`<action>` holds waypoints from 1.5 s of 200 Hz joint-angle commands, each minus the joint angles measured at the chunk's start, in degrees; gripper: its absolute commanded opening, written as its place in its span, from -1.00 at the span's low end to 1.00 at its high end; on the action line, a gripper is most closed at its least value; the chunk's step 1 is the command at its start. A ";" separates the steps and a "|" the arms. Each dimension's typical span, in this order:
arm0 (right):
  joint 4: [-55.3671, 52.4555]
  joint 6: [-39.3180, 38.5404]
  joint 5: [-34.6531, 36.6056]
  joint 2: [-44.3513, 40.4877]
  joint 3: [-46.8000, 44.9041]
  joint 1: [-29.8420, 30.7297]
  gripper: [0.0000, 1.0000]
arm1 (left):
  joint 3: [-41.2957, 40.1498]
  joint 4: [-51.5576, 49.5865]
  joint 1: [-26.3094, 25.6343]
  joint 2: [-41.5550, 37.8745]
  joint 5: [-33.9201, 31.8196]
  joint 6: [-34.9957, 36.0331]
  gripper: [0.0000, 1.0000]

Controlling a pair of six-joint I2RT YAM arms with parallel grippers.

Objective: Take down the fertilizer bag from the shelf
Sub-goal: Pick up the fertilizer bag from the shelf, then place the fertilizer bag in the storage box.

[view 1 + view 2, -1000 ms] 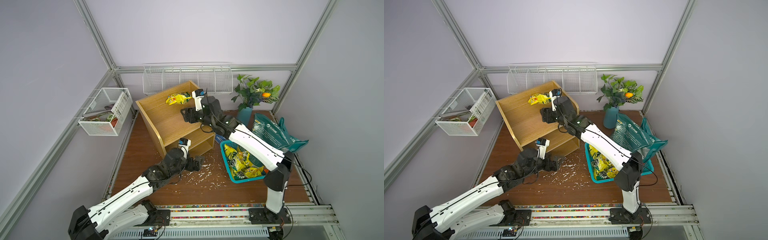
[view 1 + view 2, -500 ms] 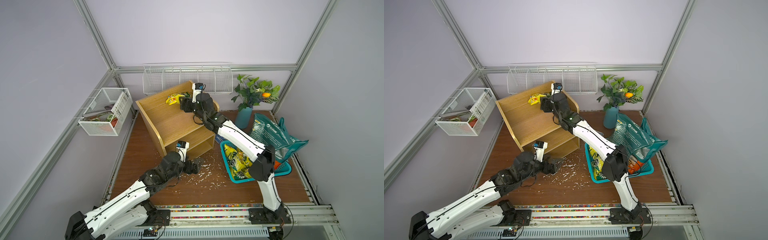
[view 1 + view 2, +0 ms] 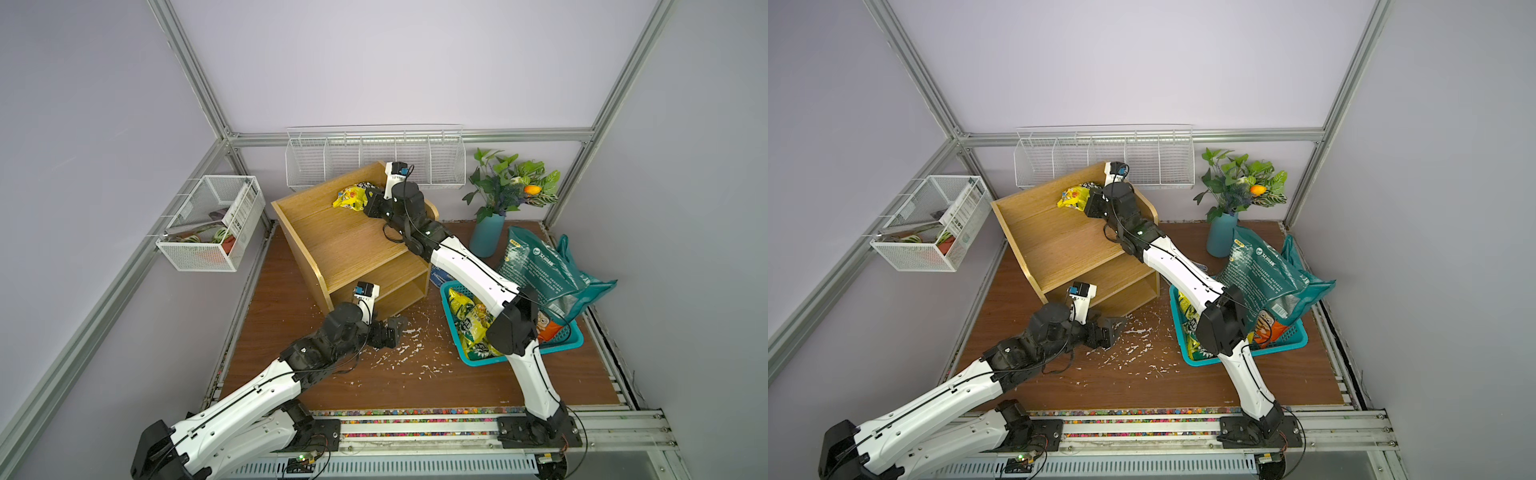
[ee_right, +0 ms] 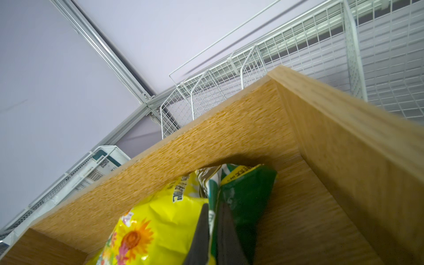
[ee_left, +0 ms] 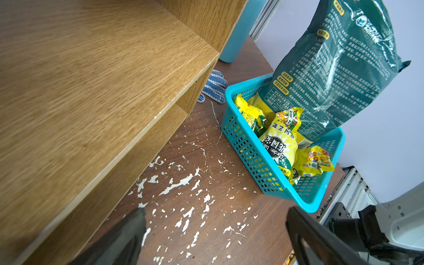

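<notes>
the jaws of the right gripper (image 4: 213, 218), spread a moment ago, now pinch what seems a fold of the fertilizer bag (image 3: 350, 198), lying on the top tier of the shelf (image 3: 332, 245). i think lifting can begin. the left gripper (image 5: 215, 215), in front of the shelf, has jaws spread.

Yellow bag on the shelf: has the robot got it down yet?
Not yet. Done: the right gripper is at the top tier of the shelf and shut on the fertilizer bag. In hand: the bag is pinched but lies on that tier. Still to do: lift it off and bring it down. The left gripper hangs open well above the table.
</notes>
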 commanded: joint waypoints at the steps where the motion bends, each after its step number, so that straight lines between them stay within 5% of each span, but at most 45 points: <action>1: -1.05 0.35 -2.36 -2.20 0.46 -0.42 -1.00 | 0.40 -1.38 0.17 0.51 -0.86 1.64 1.00; 58: 1.95 -5.22 -9.59 -14.40 -4.46 0.28 -1.00 | 0.48 -2.05 0.22 0.72 -0.89 1.56 1.00; 113: -16.38 -15.05 -10.12 -30.11 -9.88 2.16 -1.00 | 1.54 -1.59 0.22 2.11 0.16 1.30 1.00; 175: -38.14 -16.98 1.20 -52.62 -30.82 4.39 -1.00 | 1.63 -0.36 0.18 3.99 0.57 0.63 1.00; 231: -55.24 -8.61 22.66 -65.89 -46.39 4.07 -1.00 | 4.74 1.06 0.18 9.16 2.54 0.24 1.00; 300: -57.55 -4.78 24.39 -73.26 -62.96 -12.01 -1.00 | 4.53 0.21 0.17 9.70 3.17 -0.66 0.99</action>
